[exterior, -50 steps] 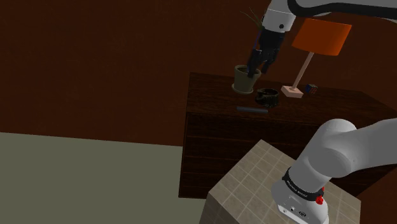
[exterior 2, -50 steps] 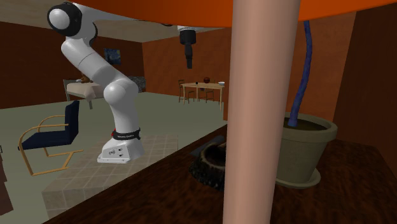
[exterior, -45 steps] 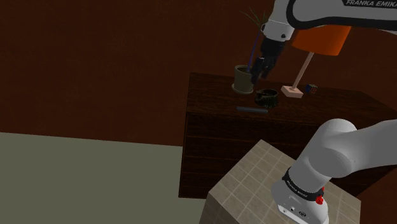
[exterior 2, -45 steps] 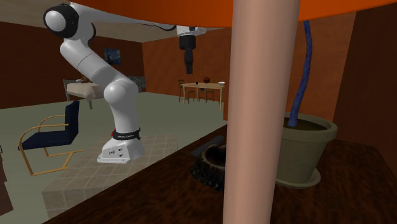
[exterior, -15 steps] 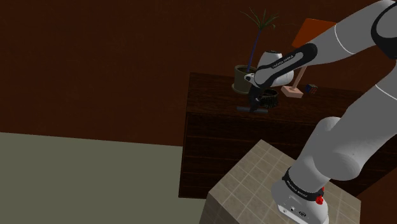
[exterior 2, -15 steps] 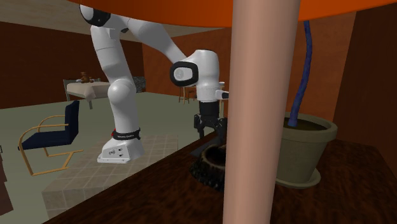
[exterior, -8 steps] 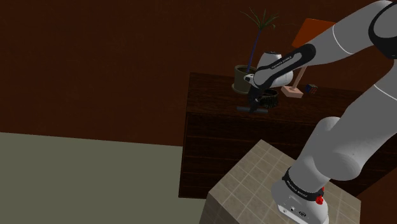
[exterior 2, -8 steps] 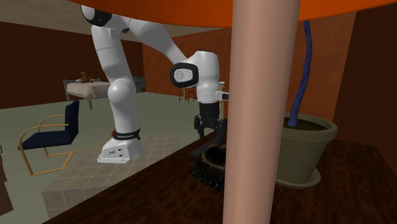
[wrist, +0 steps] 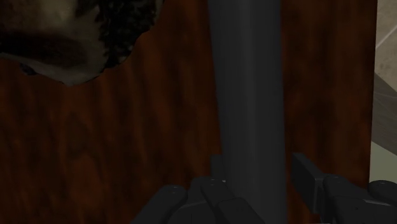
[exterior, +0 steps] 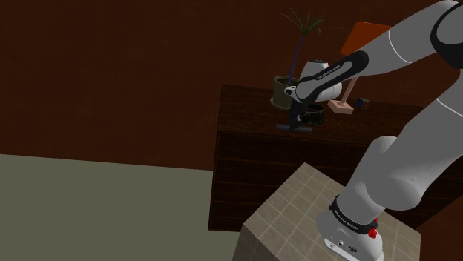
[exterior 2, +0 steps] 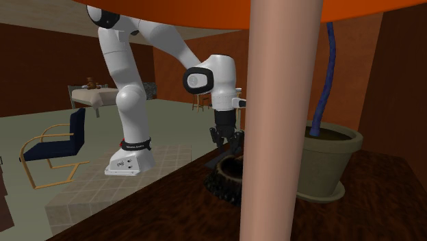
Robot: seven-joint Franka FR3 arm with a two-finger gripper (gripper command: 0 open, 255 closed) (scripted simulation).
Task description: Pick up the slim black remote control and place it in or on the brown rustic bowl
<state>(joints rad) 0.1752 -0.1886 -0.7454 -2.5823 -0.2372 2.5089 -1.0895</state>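
The jaws stand open astride the slim dark remote control (wrist: 248, 95), low over it. One of the black fingers (wrist: 306, 181) has a strip of wood showing between it and the remote's edge, while the other sits right at the opposite edge; whether that one touches, I cannot tell. The remote is not lifted. It lies flat on the dark wooden tabletop (wrist: 159, 133), running lengthwise away from the jaws, near the tabletop's front edge.

Just beside the remote, but apart from it, sits the bowl (wrist: 63, 38), dark and rough-rimmed with a paler brown inside. In the shoulder view the remote lies on the near side of the bowl, toward the stand.

Farther back on the tabletop stands a potted plant (exterior: 282, 90), and toward the shoulder view's right a table lamp (exterior: 367, 33) with an orange shade, with a small dark cube (exterior: 362, 103) close to its base. The tabletop belongs to a dark chest of drawers (exterior: 297, 174) set against a brown wall.

The white arm (exterior: 415, 111) rises from the tiled stand (exterior: 293, 215) and bends down over the tabletop. In the second exterior view a blue chair (exterior 2: 58, 147) stands on the floor beyond the stand.
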